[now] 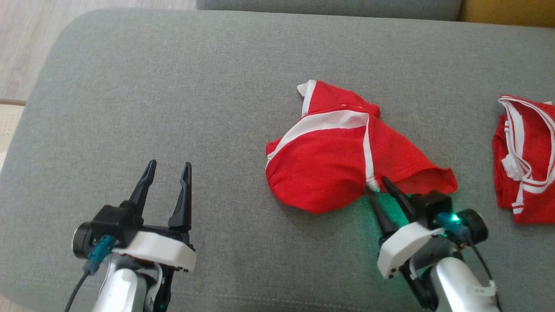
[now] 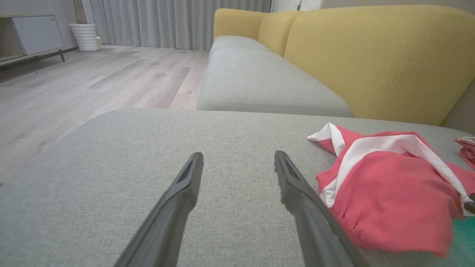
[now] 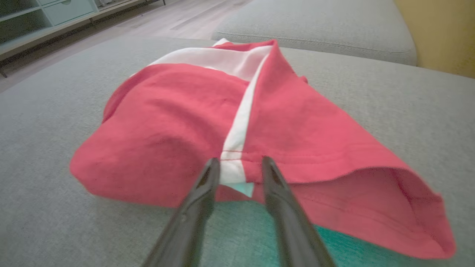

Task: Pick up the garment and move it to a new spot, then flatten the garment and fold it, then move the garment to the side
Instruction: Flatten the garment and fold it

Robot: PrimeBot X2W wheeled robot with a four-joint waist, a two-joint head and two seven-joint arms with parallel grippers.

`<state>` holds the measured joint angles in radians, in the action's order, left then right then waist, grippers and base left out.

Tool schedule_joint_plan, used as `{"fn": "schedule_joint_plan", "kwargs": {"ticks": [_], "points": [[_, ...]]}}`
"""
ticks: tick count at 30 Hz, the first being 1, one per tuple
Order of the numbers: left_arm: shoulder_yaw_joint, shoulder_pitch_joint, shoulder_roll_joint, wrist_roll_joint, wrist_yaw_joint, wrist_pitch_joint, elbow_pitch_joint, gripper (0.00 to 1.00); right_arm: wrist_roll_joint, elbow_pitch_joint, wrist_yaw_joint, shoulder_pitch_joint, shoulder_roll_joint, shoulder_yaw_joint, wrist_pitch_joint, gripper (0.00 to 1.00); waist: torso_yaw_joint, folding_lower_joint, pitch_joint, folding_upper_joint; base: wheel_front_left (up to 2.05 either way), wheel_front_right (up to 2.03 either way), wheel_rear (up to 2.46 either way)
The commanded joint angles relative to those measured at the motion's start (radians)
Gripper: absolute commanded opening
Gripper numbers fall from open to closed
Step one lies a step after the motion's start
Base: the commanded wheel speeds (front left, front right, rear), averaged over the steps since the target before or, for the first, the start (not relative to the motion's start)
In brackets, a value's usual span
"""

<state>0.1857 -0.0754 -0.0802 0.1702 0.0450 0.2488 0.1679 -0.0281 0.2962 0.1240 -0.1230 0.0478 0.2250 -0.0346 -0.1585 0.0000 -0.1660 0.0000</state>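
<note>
Straddling garment (image 1: 325,164) hem (at white stripe (image 3: 240,122)), right jaws part-open; left jaws wide open above grey cushion (image 1: 173,86).

a yellow backrest (image 2: 389,63) rises behind the grey cushion (image 2: 148,178).

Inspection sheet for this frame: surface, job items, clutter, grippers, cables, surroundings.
Surface: grey sofa cushion, plain fabric.
Job's things: red garment with white stripes, crumpled, unfolded.
Clutter: second red-and-white garment at the head view's right edge.
Grippers: left gripper open over bare cushion, apart from the garment; right gripper at the garment's near hem, jaws apart astride a white stripe, grip not evident.
Cables: left wrist cable and right wrist cable, both clear of the garment.
Surroundings: yellow sofa back, wooden floor, curtains, white pot.
</note>
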Motion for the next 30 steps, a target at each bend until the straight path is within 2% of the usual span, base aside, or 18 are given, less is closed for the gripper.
{"fn": "schedule_joint_plan", "kwargs": {"ticks": [1,12,13,14,15,18,23,30], "points": [[-0.03,-0.051,-0.004,0.007,-0.002,0.012,-0.027,1.0,0.002,-0.034,0.007,-0.036,0.002,0.002,0.013,0.0,0.002,0.0,-0.005,0.0,0.0,0.0,0.0],[-0.044,-0.06,-0.001,0.003,0.002,0.013,-0.041,1.0,0.006,-0.144,0.007,-0.073,0.002,-0.134,0.009,0.0,0.029,0.0,-0.019,0.0,0.0,0.0,0.0],[-0.042,-0.061,0.0,0.002,0.004,0.013,-0.041,1.0,-0.008,-0.138,0.007,-0.085,0.002,-0.152,0.011,0.11,0.03,0.0,-0.02,0.0,0.0,0.0,0.0],[-0.041,-0.063,0.001,0.002,0.005,0.013,-0.042,1.0,-0.013,-0.122,0.007,-0.096,0.002,-0.176,0.007,0.71,0.03,0.0,-0.022,0.0,0.0,0.0,0.0],[-0.039,-0.065,0.002,0.002,0.007,0.013,-0.042,1.0,-0.014,-0.108,0.007,-0.11,0.002,-0.199,0.011,1.0,0.029,0.0,-0.024,0.0,0.0,0.0,0.0],[-0.034,-0.073,0.004,0.002,0.012,0.013,-0.041,1.0,-0.05,-0.066,0.007,-0.146,0.002,-0.238,0.038,1.0,0.024,0.0,-0.032,0.0,0.0,0.0,0.0],[-0.039,-0.073,0.008,0.002,0.015,0.013,-0.041,1.0,-0.07,-0.054,0.007,-0.155,0.002,-0.237,0.079,1.0,0.025,0.0,-0.035,0.0,0.0,0.0,0.0],[-0.057,-0.058,0.0,-0.013,0.009,0.013,-0.044,1.0,-0.068,-0.175,0.007,-0.102,0.002,-0.179,0.124,1.0,0.04,0.0,-0.017,0.0,0.0,0.0,0.0]]}}
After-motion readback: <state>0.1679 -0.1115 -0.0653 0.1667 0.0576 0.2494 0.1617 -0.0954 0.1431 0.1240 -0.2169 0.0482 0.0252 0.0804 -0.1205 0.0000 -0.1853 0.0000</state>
